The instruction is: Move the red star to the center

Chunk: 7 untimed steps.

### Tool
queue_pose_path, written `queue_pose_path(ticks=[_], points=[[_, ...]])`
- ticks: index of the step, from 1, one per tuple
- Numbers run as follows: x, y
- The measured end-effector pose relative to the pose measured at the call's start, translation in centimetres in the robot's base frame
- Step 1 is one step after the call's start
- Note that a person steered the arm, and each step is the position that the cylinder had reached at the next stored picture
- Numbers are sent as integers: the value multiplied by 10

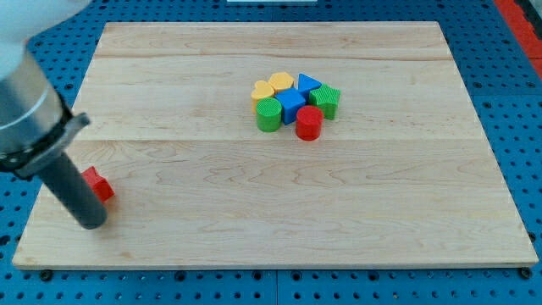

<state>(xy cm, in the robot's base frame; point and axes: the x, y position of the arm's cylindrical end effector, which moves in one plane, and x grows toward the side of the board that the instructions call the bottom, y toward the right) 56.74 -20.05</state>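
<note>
While the board [279, 212] lies flat:
Tip: my tip [91, 224] is just in front of the red star [100, 185], low on the board's left.
Pincer: none, just a rod.
Pile: other blocks [295, 103] bunch above the board's middle.

Work surface and surround

Pale wooden board [279, 195], plank seams running across the view; blue perforated base plate [508, 76] showing on all four sides; red strip [523, 10] at the view's top right corner; light even, shadows soft.
</note>
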Motion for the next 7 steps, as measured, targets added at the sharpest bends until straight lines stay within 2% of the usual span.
queue_pose_path(ticks=[1, 2, 3, 4, 5, 6, 7], points=[[0, 17], [0, 4], [3, -50], [-31, -84], [-27, 24], [-33, 93], [-87, 118]])
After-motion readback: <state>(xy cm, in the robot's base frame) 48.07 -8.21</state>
